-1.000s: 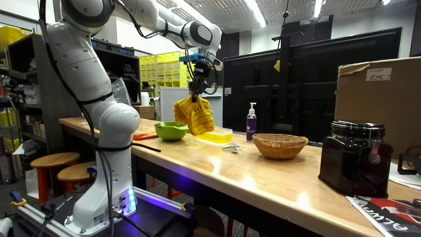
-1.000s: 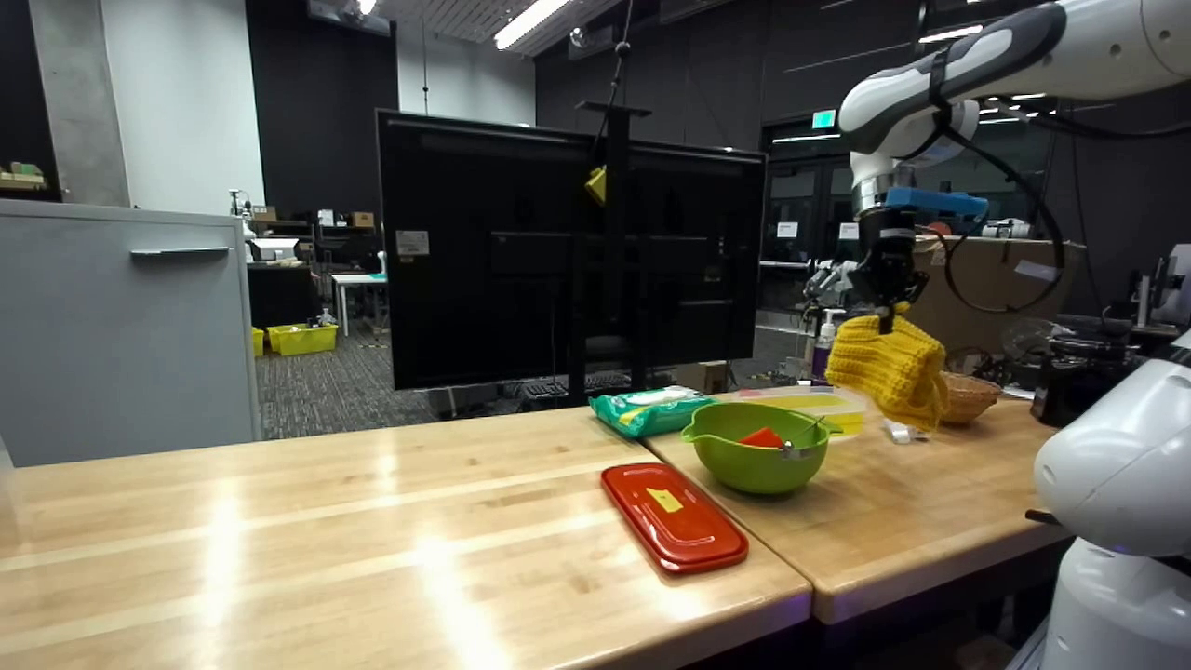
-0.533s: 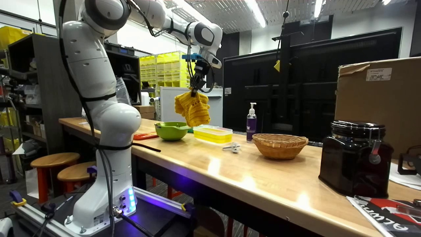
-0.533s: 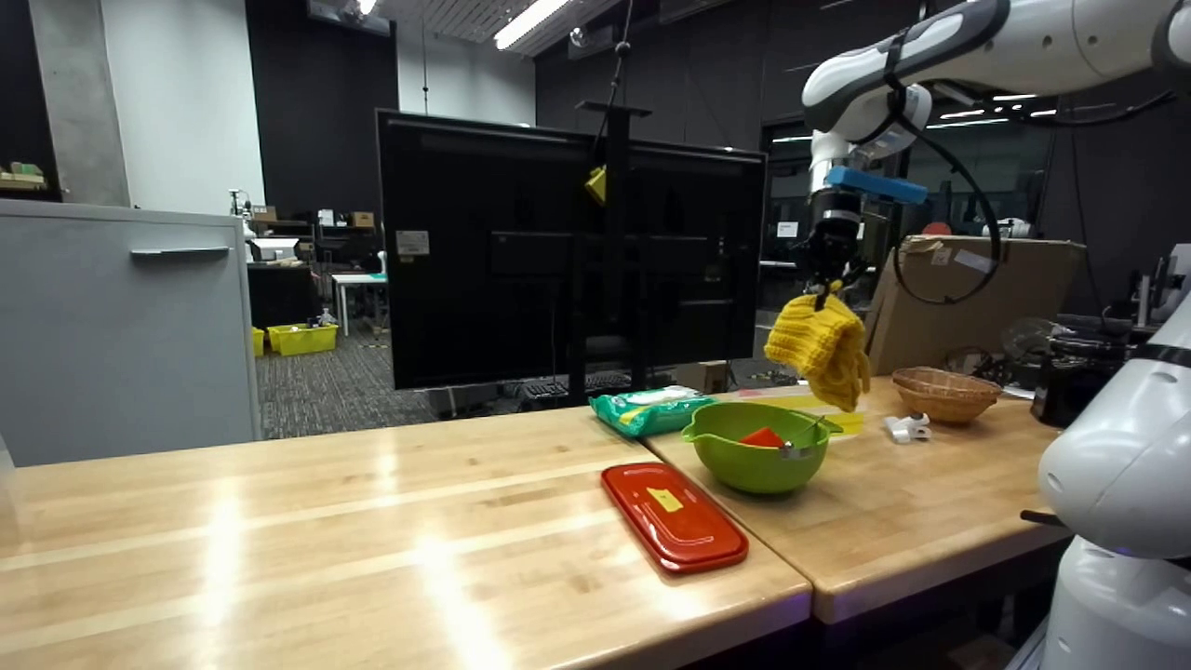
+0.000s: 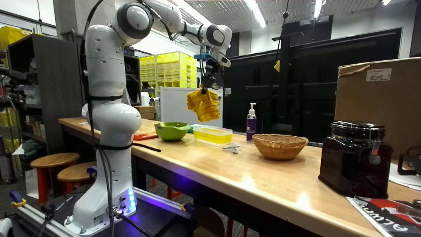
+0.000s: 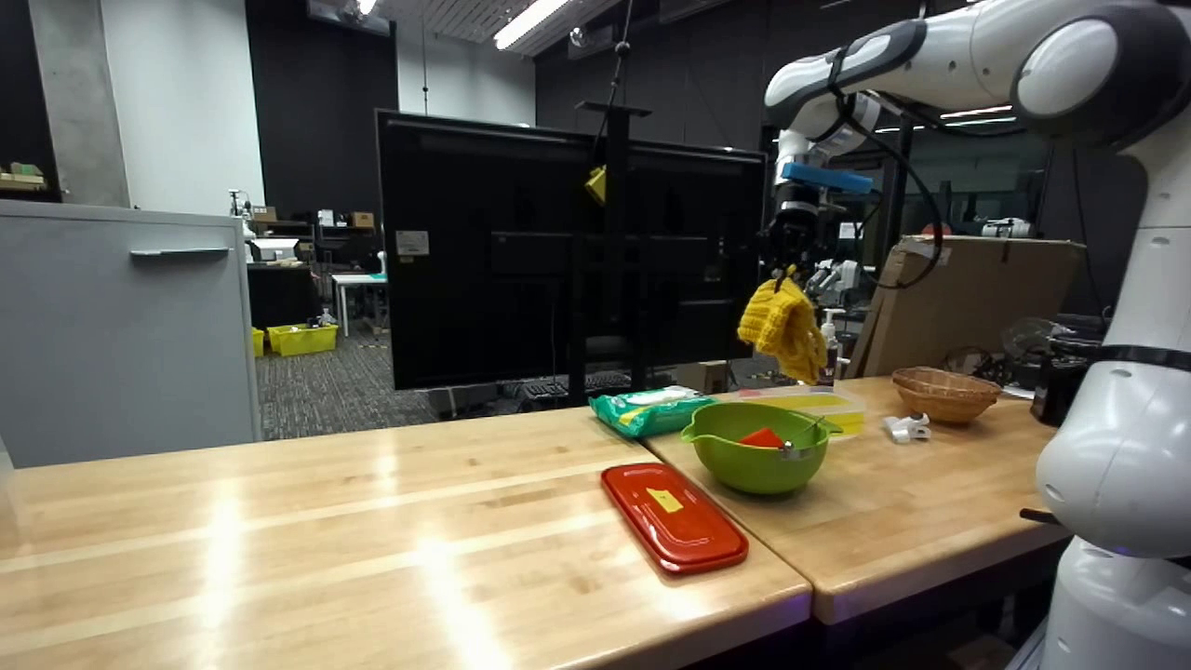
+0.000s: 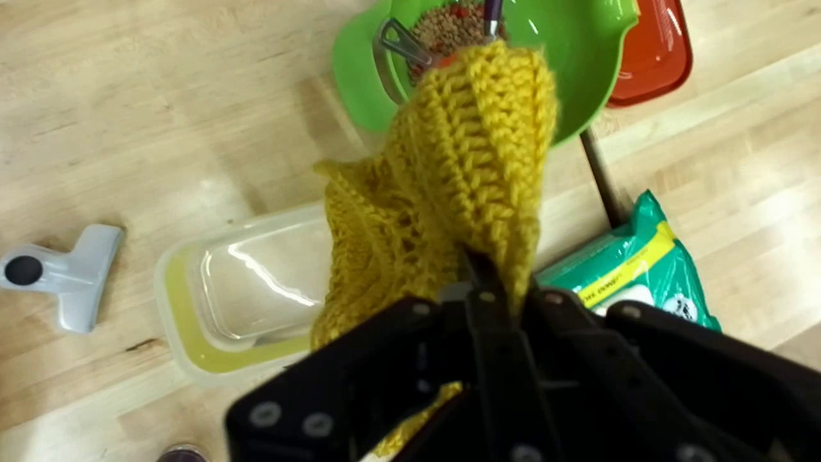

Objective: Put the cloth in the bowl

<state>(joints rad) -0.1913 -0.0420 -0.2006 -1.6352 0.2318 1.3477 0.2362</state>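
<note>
Workbench (image 6: 307,521): pale glossy wood, two tops side by side; beyond its far edge stands a large black panel (image 6: 484,298).
Bowl (image 6: 754,470): green, upright on the right-hand top in an exterior view; the wrist view shows brown grains (image 7: 449,27) and a purple handle (image 7: 492,13) inside.
Red lid (image 6: 684,530): flat on the left-hand top, near left of the bowl.
Green pack (image 6: 651,414): farther off than the bowl and to its left in an exterior view.
Cloth (image 5: 209,110): yellow, knitted, hanging in mid-air, higher than the bowl and to its right in an exterior view.
Gripper (image 5: 204,90): fingers clamped on the upper part of the cloth.
Tub (image 5: 215,138): clear, partly yellow, right of the bowl in both exterior views.
Clip (image 7: 77,276): pale, lying right of the tub.
Basket (image 5: 281,151): wicker, right of the clip.
Black jar (image 5: 357,161): near right in an exterior view, cardboard box (image 5: 378,90) behind it.
</note>
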